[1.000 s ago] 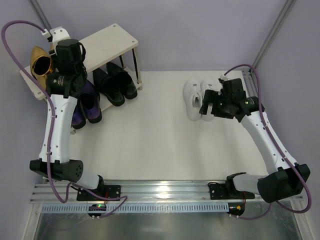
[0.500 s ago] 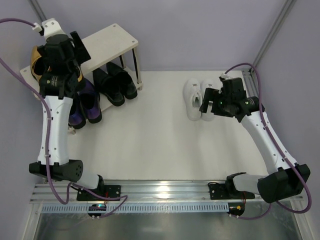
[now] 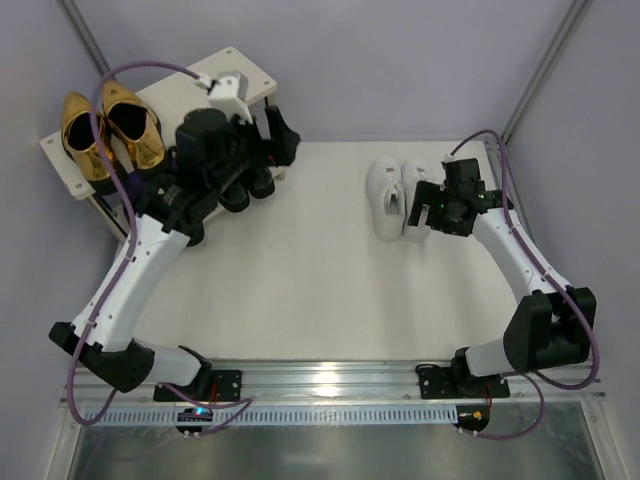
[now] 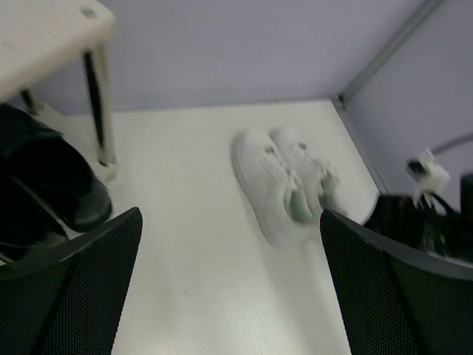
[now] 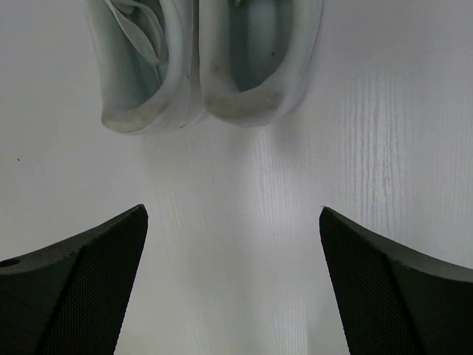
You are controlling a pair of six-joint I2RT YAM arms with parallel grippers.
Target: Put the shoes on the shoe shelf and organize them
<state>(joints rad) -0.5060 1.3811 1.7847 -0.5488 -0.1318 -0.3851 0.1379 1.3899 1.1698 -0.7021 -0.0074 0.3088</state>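
Two gold loafers (image 3: 110, 135) stand side by side on the left end of the shoe shelf's top board (image 3: 225, 85). Black dress shoes (image 3: 245, 185) (image 4: 52, 185) sit on the lower tier, partly hidden by my left arm. My left gripper (image 3: 270, 140) (image 4: 229, 281) hangs open and empty by the shelf's right end, pointing almost level. The white sneakers (image 3: 393, 195) (image 4: 284, 185) (image 5: 203, 63) stand together on the floor at the right. My right gripper (image 3: 420, 208) (image 5: 233, 281) is open just behind their heels, touching nothing.
A thin metal shelf leg (image 4: 96, 103) stands near my left gripper. The purple back wall and a metal corner post (image 3: 540, 70) close the space behind the sneakers. White floor (image 3: 320, 280) lies between shelf and sneakers.
My left gripper opened, leaving the second gold loafer on the top board, and swung right from the shelf's left end to its right end. The right gripper stayed by the sneakers.
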